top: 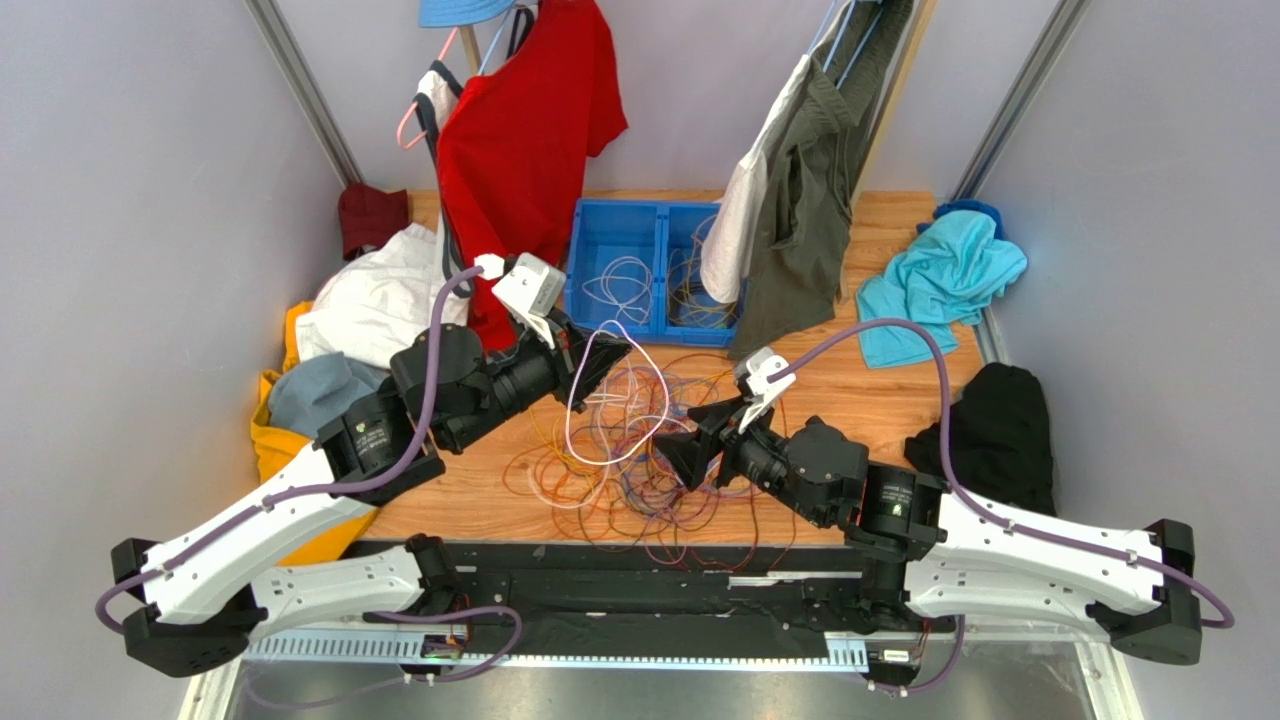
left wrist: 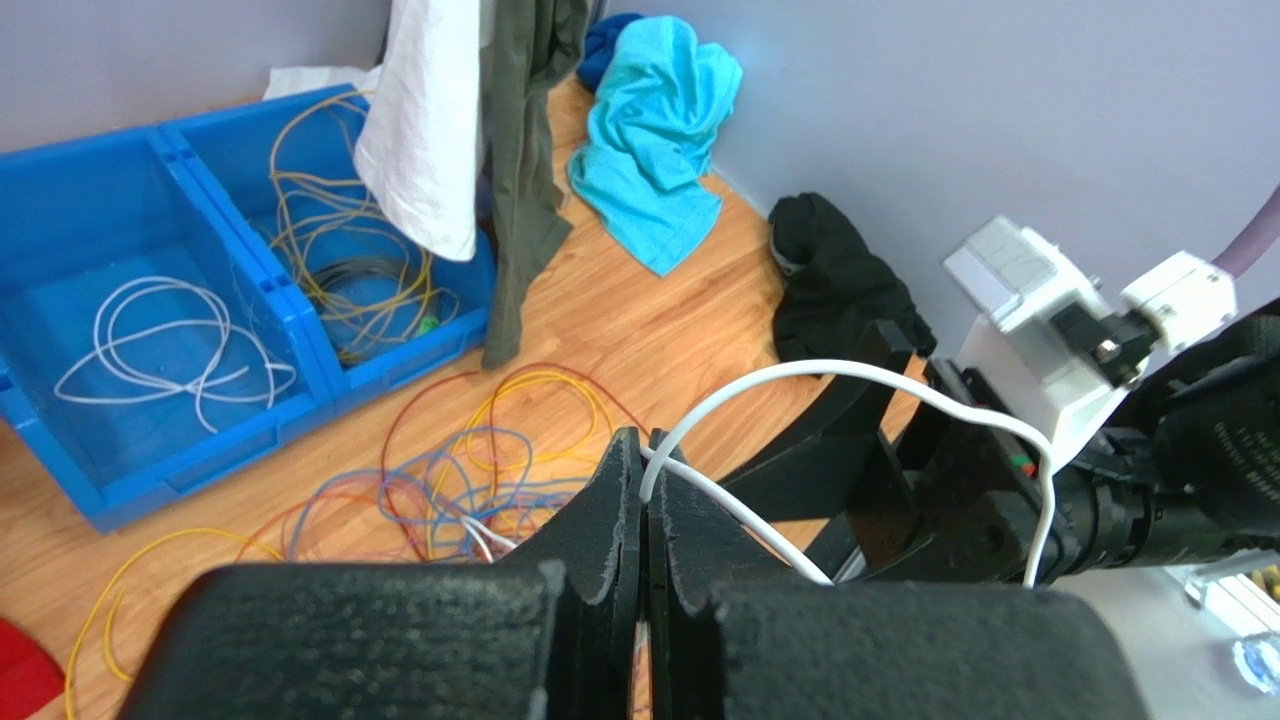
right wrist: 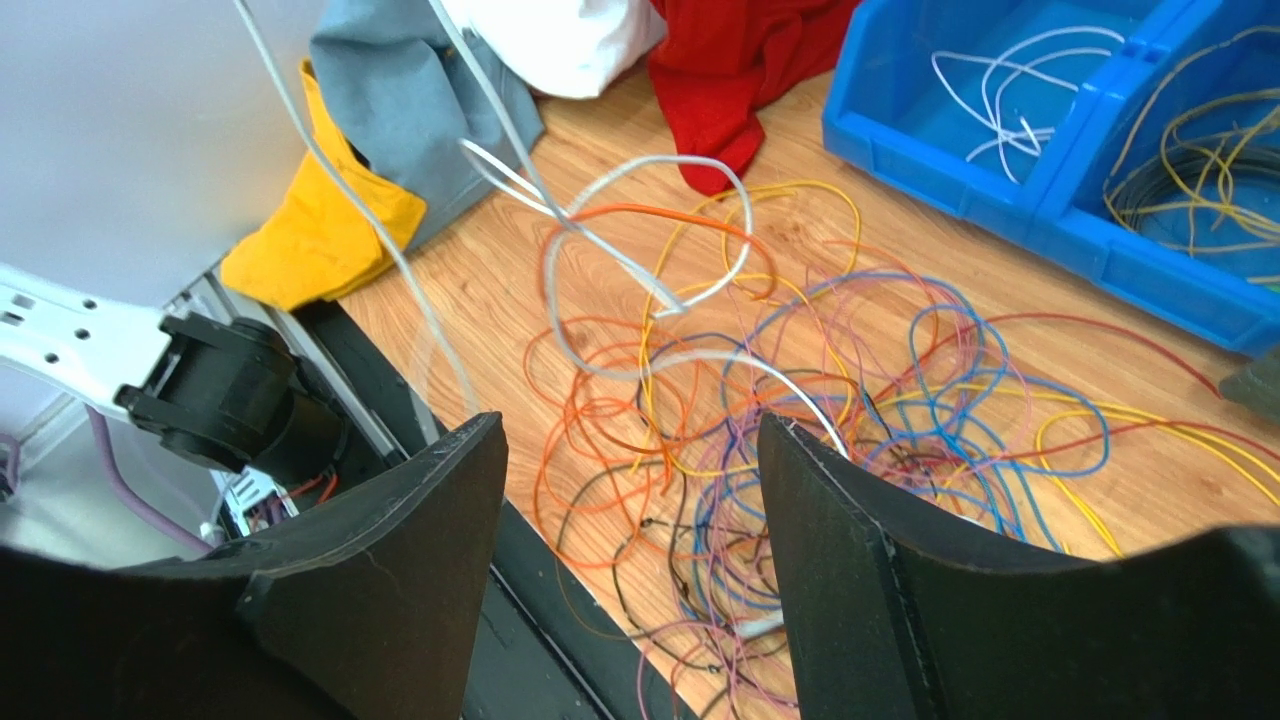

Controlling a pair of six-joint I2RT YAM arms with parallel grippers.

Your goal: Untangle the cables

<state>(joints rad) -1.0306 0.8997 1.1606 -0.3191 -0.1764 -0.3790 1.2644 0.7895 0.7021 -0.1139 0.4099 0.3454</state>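
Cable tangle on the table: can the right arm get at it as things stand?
Probably yes. The right gripper hangs over the cable tangle with jaws open and nothing between; the left gripper pinches only one white cable.

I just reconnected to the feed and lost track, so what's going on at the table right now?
The left end effector is shut on a white cable that arcs up out of the tangle of coloured cables on the wooden table. The right end effector hovers over that tangle with its jaws open, holding nothing. A few cables already lie in the blue bin behind; most are not yet sorted.
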